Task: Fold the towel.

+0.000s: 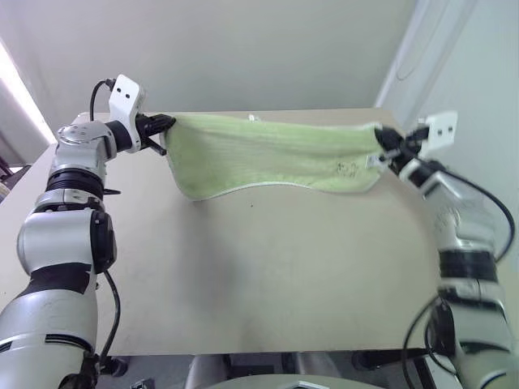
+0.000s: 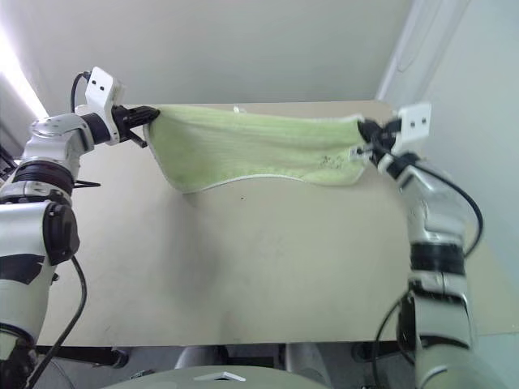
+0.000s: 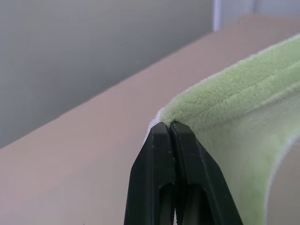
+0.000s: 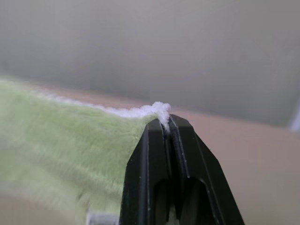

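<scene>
The light-green towel (image 1: 268,154) hangs stretched between my two grippers above the far half of the tan table (image 1: 259,275), its pale hemmed lower edge sagging just over the tabletop. My left gripper (image 1: 165,123) is shut on the towel's left upper corner; the left wrist view shows the black fingers (image 3: 161,154) pinched together on green pile (image 3: 234,108). At the other end my right gripper (image 1: 381,146) is shut on the right upper corner, where the white hem (image 4: 157,110) pokes out between the closed fingers (image 4: 183,150). A small white tag (image 1: 375,161) hangs near the right corner.
The table's near half lies bare in front of the hanging cloth. A grey wall stands behind the table's far edge (image 1: 268,112). On the right a pale wall (image 1: 478,73) closes in beside the right arm.
</scene>
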